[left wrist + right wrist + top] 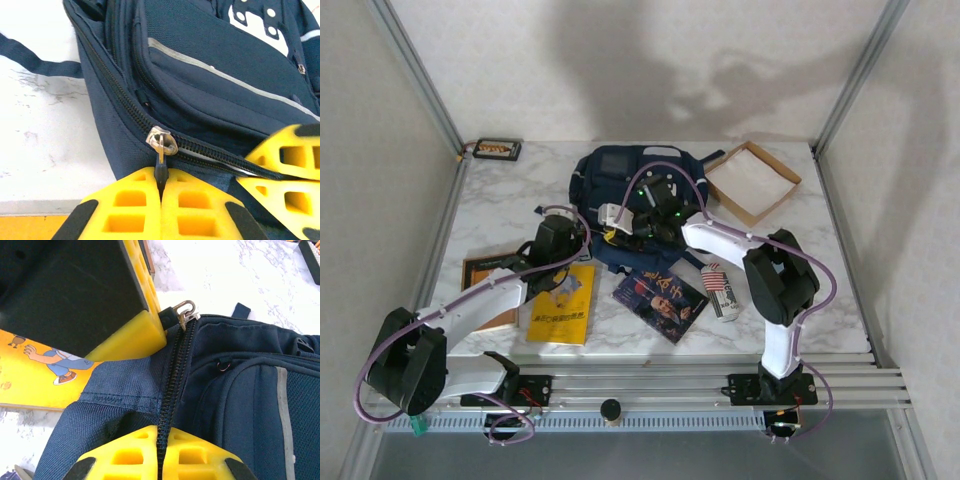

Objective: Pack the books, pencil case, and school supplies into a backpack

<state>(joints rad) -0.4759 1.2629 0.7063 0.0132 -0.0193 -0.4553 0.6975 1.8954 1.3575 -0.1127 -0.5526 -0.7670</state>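
While the left gripper presses its yellow fingers flat together on the dark tab of the zipper pull, the right gripper is pinched shut on the backpack a little farther along the same zipper, with the line of teeth running between its pads. The left wrist camera shows the metal slider sitting at the bag's lower corner, just above the closed fingers, with the right gripper's fingers at the frame's right edge. The right wrist camera gives the reverse angle: the left gripper's dark body and yellow finger fill the top left corner, the slider is at its tip, and the teeth between the two grippers are parted. It also catches a pale stripe down the front pocket.

The overhead camera places the navy backpack at the middle of the marble table, both arms reaching in to its near edge. A yellow book and a dark blue book lie on the table in front of it, and a brown book is partly under the left arm. A cardboard tray sits just right of the bag.
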